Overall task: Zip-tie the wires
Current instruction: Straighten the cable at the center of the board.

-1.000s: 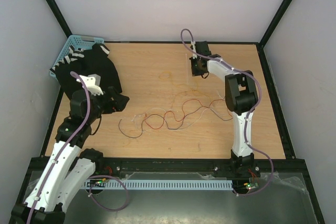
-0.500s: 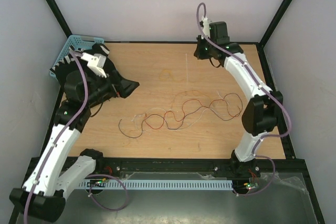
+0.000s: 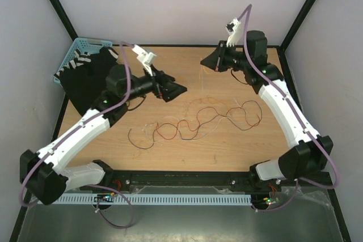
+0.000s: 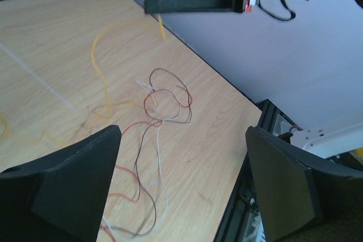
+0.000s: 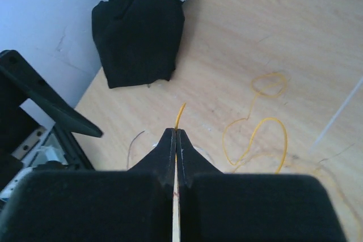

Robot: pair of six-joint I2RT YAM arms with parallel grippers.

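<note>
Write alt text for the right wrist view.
Black right gripper shut on a hair-thin orange-yellow wire strand, its tip curling past the jaws. Beyond, more yellow wire loops lie on the light wooden table, with a black cloth at top left.

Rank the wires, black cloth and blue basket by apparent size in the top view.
1. wires, widest spread.
2. black cloth.
3. blue basket, though the cloth partly covers it, so its rank is unsure.
</note>
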